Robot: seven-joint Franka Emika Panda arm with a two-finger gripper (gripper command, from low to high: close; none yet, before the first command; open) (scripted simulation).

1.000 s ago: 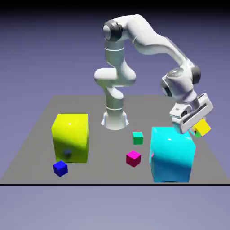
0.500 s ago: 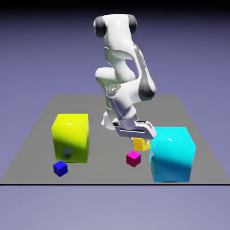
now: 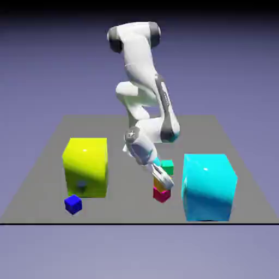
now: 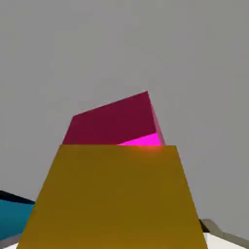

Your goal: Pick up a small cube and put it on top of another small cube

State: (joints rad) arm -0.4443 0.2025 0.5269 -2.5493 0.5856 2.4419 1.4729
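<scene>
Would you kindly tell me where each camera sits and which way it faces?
Exterior view: fixed above the table, facing the white arm, whose hand reaches down over the magenta cube.
Hand view: on the hand, looking along it; a finger tip barely shows.
Shared: yellow-orange cube, magenta cube, cyan cube.

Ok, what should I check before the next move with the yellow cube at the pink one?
1. Small yellow-orange cube lined up over the magenta cube: ok, they overlap in the hand view.
2. Yellow-orange cube resting flat on it: cannot tell.
3. Gripper released: cannot tell, the cube hides the fingers.
4. Big cyan cube clear of the hand: ok, a gap shows.
5. Tiny green cube clear of the hand: cannot tell, it is partly hidden.
</scene>
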